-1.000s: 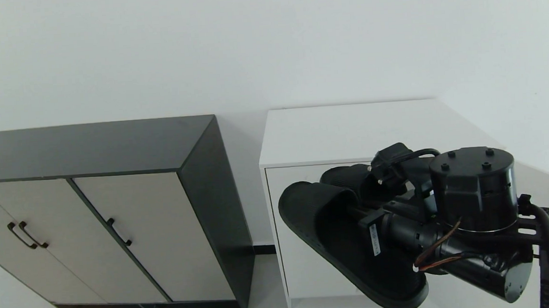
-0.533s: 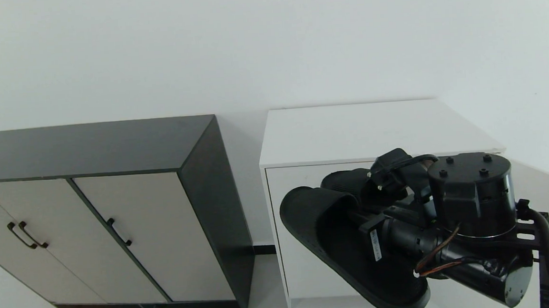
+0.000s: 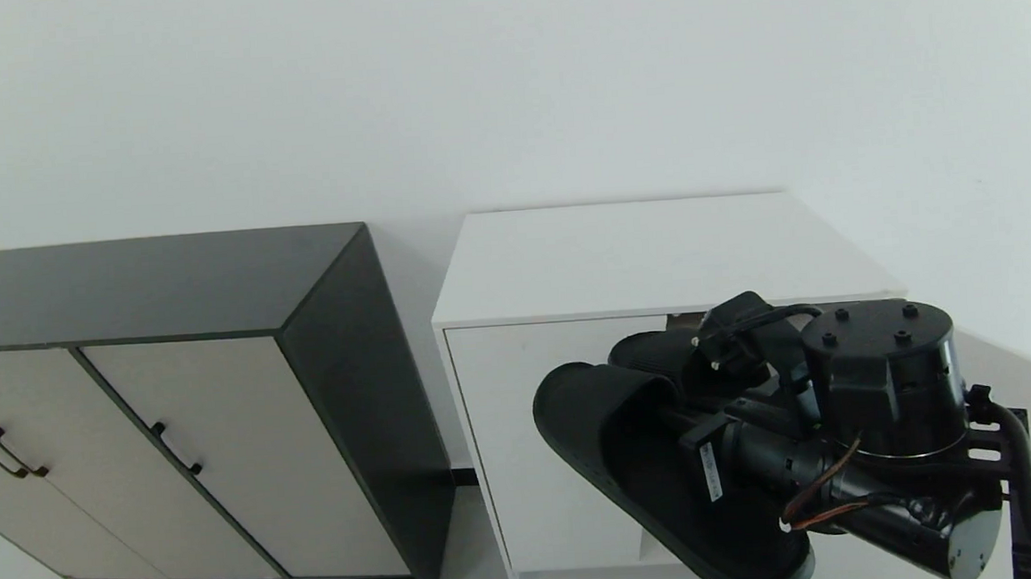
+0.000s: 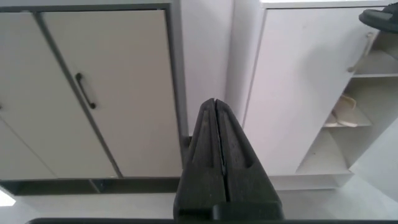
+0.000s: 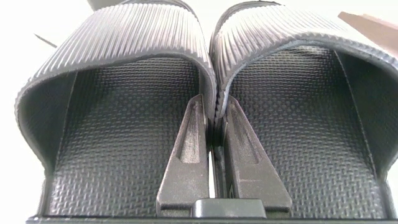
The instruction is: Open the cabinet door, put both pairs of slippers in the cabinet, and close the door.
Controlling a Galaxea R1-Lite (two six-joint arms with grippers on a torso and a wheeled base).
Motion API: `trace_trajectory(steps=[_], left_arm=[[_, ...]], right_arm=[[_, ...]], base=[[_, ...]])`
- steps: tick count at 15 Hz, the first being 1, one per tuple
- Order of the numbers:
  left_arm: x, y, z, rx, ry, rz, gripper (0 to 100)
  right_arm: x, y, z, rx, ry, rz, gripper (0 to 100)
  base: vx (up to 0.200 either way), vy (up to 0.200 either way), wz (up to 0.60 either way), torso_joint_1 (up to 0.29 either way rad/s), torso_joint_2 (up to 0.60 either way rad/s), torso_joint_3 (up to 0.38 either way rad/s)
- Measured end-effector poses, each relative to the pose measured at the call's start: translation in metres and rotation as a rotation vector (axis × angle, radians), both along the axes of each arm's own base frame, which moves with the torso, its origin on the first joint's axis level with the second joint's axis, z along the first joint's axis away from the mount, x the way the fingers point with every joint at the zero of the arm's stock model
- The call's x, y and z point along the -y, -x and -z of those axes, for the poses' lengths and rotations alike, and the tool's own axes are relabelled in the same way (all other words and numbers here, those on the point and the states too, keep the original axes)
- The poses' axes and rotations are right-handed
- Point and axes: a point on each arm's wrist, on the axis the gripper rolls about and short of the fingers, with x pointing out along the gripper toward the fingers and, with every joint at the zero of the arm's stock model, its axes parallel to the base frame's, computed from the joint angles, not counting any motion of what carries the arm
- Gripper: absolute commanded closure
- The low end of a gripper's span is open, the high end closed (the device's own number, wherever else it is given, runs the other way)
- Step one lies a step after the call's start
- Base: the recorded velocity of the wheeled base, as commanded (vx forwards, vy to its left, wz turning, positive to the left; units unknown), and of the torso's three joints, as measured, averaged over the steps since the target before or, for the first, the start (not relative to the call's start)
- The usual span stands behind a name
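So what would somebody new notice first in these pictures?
The black slippers, pinched side by side in the right pincer, hang large in front of the white cabinet. That cabinet's right side is open, with a pale pair inside. To its left stands a shut dark cabinet, and the left pincer is shut on nothing.
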Motion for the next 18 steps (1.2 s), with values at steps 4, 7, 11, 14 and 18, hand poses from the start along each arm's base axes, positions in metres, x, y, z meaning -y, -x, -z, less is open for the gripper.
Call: trace_trajectory(steps=[4,7,11,14,18], left_arm=[[0.0000,0.0000,0.0000,0.000,0.000,0.000,100],[0.0000,0.0000,0.0000,0.000,0.000,0.000,100],[0.0000,0.0000,0.0000,0.000,0.000,0.000,100],[0.0000,0.0000,-0.0001,0.001,0.000,-0.001,100],[0.0000,0.0000,-0.0001,0.001,0.000,-0.001,100]], right_arm=[[0.0005,0.0008,0.0019,-0.005,0.006,-0.001,100],[0.0006,0.0009,0.0021,-0.006,0.007,0.000,100],[0.0004,0.0009,0.0024,-0.006,0.009,-0.001,100],[0.0000,0.0008,0.0032,-0.007,0.011,-0.001,100],[0.0000,0.0003,0.0044,-0.011,0.012,-0.002,100]], base=[[0.000,-0.200,0.00,0.000,0.00,0.005],[0.000,-0.200,0.00,0.004,0.00,0.001],[0.000,-0.150,0.00,0.001,0.00,0.002],[0.000,0.000,0.00,0.000,0.00,0.000],[0.000,0.000,0.00,0.000,0.00,0.000]])
